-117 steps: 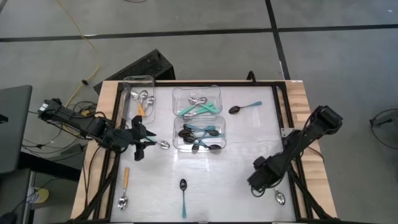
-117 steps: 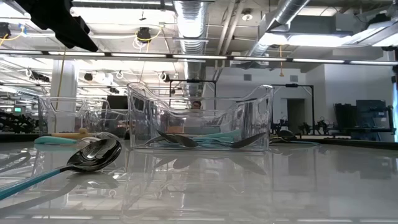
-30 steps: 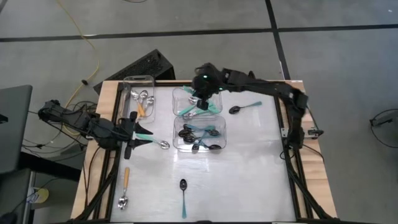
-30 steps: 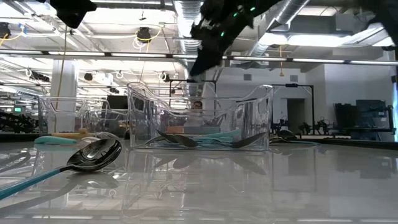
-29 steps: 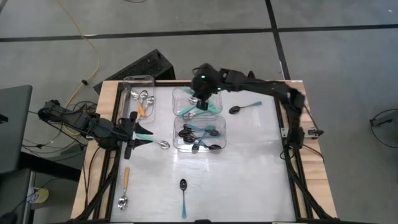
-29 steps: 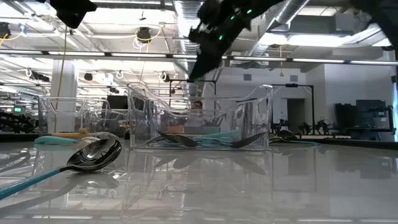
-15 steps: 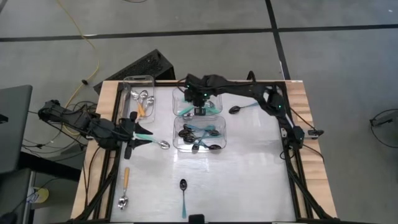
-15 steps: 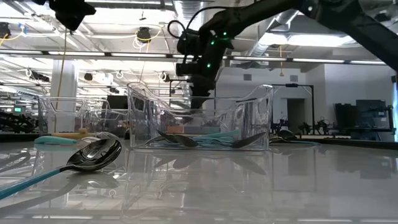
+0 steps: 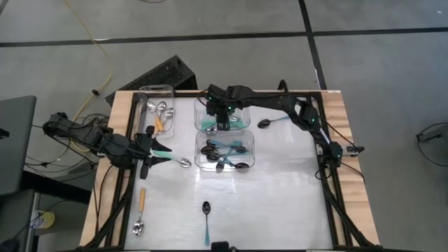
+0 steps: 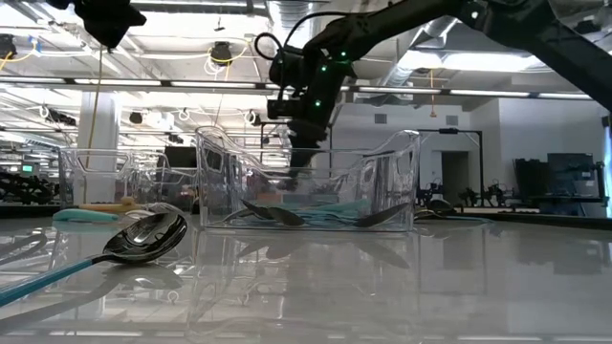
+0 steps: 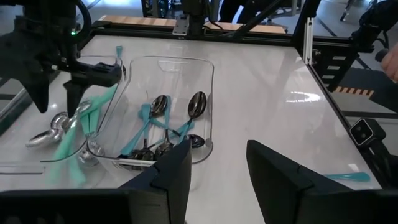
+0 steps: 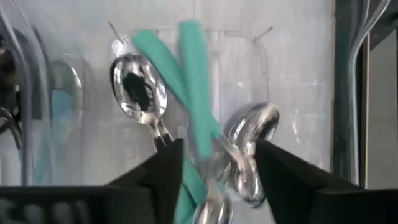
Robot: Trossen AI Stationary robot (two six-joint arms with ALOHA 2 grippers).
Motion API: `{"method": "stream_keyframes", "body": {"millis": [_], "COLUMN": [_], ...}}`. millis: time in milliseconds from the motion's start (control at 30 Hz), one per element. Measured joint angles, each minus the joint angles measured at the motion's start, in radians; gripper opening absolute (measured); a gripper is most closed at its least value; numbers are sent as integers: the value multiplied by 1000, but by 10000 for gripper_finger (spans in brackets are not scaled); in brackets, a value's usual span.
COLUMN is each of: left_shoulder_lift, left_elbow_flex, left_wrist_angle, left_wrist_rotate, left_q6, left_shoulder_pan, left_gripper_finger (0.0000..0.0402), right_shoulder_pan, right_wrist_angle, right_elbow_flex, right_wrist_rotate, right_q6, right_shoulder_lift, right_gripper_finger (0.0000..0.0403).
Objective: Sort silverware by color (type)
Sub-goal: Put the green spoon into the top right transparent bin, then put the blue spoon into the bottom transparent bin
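My right gripper (image 12: 217, 155) is open and hangs fingers down over the far middle tub (image 9: 204, 105), which holds silver spoons with teal handles (image 12: 140, 93). A blurred teal spoon (image 11: 67, 146) shows just under it in the right wrist view. My left gripper (image 9: 152, 152) is open, raised off the table near its left edge, above the handle of a silver teal-handled spoon (image 9: 175, 160) lying flat. The near middle tub (image 9: 199, 143) holds black-bowled teal spoons (image 11: 163, 121). The far left tub (image 9: 143, 94) holds silver spoons with orange handles.
Loose spoons lie flat on the white table: a black-bowled teal one (image 9: 274, 121) right of the far tub, another (image 9: 206, 217) near the near edge, and an orange-handled silver one (image 9: 140, 208) at the near left. Black rails (image 9: 316, 126) run along the table's sides.
My right gripper has come across from the right side of the table to over the far middle tub, ending slightly higher. The left arm has risen a little, and the spoon beside it has kept still.
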Motion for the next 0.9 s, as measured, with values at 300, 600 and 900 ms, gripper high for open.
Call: {"method": "stream_keyframes", "body": {"millis": [300, 600, 900], "left_shoulder_lift": [0, 0, 0], "left_elbow_flex": [0, 0, 0], "left_wrist_angle": [-20, -19, -22], "left_wrist_rotate": [0, 3, 6], "left_q6": [-7, -8, -8], "left_shoulder_pan": [0, 0, 0], "left_gripper_finger": [139, 139, 139], "right_shoulder_pan": [7, -22, -148], "right_wrist_angle": [-18, -194, -192], "right_elbow_flex": [-1, 0, -345], "right_wrist_rotate": [2, 0, -30], "right_q6": [0, 78, 176], "right_shoulder_lift": [-37, -192, -422], "right_gripper_finger": [273, 275, 275]}}
